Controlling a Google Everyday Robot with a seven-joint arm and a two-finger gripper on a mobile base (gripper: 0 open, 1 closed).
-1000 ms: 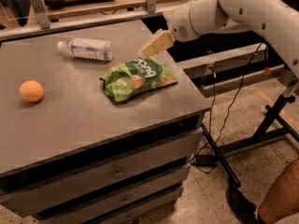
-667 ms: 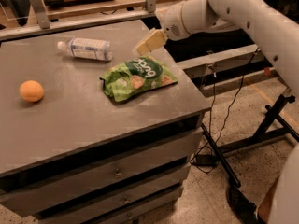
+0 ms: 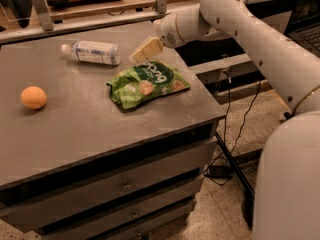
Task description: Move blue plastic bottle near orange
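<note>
A: Whereabouts of the small clear blue plastic bottle (image 3: 92,52) with pale label and white cap?

B: Down on its side on the grey desk (image 3: 75,134), just off to the view's left of the pale two-finger end effector (image 3: 146,50). Near it, but not touching.

A: Long axis?

B: Roughly in line with the end effector. Base end nearest, white cap at the far end, pointing away.

A: And the end effector itself?

B: Poised low over the back part of the desk, at the tip of the white arm (image 3: 240,29), above the upper edge of the crinkled green chip bag (image 3: 147,83). Nothing seen in its hold. Fingers apart or together: impossible to tell.

A: Small round orange (image 3: 33,97)?

B: Farther out the same way, beyond the bottle and nearer the desk's front edge. Well apart from both bottle and end effector.

A: So, for the coming move?

B: Probably a short reach leftward in the view to the bottle. Likely best to close across the narrow body, not along its length. Only one arm, so no choosing. Some risk of rolling if nudged, judging by the round body. Then onward to the orange, away from the bag.
</note>
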